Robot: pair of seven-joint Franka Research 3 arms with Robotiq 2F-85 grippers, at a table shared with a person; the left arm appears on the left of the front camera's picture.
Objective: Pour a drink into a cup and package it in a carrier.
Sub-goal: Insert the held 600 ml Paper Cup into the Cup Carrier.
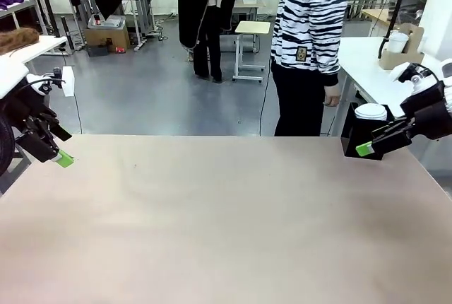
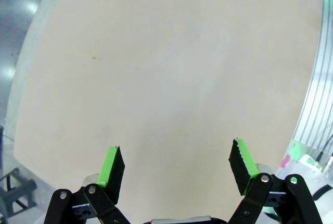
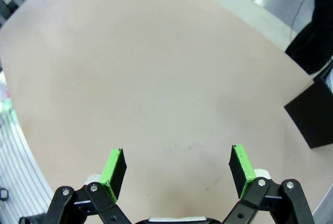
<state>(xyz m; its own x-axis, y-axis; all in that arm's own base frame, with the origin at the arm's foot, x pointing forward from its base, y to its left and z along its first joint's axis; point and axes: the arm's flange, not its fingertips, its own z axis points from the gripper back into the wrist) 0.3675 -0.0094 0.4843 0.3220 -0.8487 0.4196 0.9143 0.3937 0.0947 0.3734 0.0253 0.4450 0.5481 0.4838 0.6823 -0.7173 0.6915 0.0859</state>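
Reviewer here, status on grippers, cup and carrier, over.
Left gripper open, empty. Right gripper open, empty. Cardboard carrier on side table, white cup in it. Black box beside right gripper.

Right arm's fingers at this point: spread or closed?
Spread: in the right wrist view, the right fingers stand wide apart, with only bare tabletop visible between them.

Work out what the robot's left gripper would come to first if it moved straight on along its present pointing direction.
Probably the bare tabletop: nothing stands between the spread fingers of the left gripper and it, though how far off it lies is unclear.
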